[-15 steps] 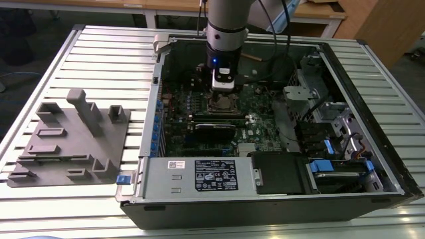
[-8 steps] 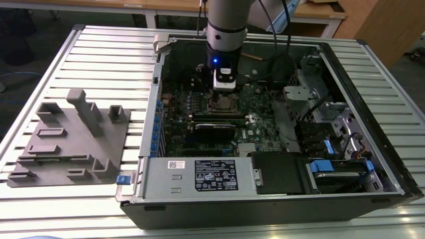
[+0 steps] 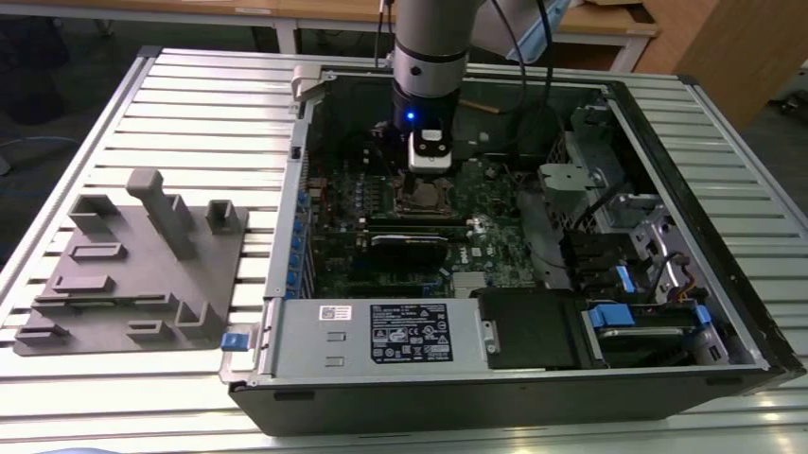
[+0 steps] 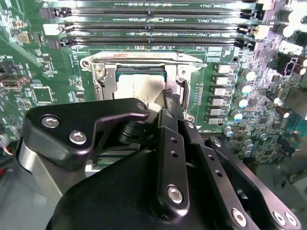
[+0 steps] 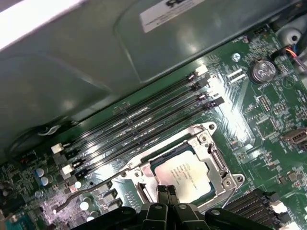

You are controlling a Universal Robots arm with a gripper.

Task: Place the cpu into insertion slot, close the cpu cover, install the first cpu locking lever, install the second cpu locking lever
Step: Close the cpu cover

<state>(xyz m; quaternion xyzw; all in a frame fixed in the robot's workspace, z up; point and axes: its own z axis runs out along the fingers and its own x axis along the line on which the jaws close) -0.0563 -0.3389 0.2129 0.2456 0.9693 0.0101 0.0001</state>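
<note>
I see the grey robot arm [image 3: 430, 47] reaching straight down into the open black computer case [image 3: 531, 402], which lies on its side on the slatted metal worktop [image 3: 202, 104]. A blue light [image 3: 408, 117] shows on the arm's wrist. The gripper [image 3: 430, 176] stands directly above the square silver-rimmed insertion slot [image 3: 427, 199] on the green motherboard [image 3: 499, 227]; I cannot confirm contact. A long black card [image 3: 411, 248] sits near the slot. A labelled silver power supply box [image 3: 366, 331] occupies the case's near edge. On the exterior view's left, a grey moulded fixture plate [image 3: 139, 274] rests on the worktop, apart from the case.
</note>
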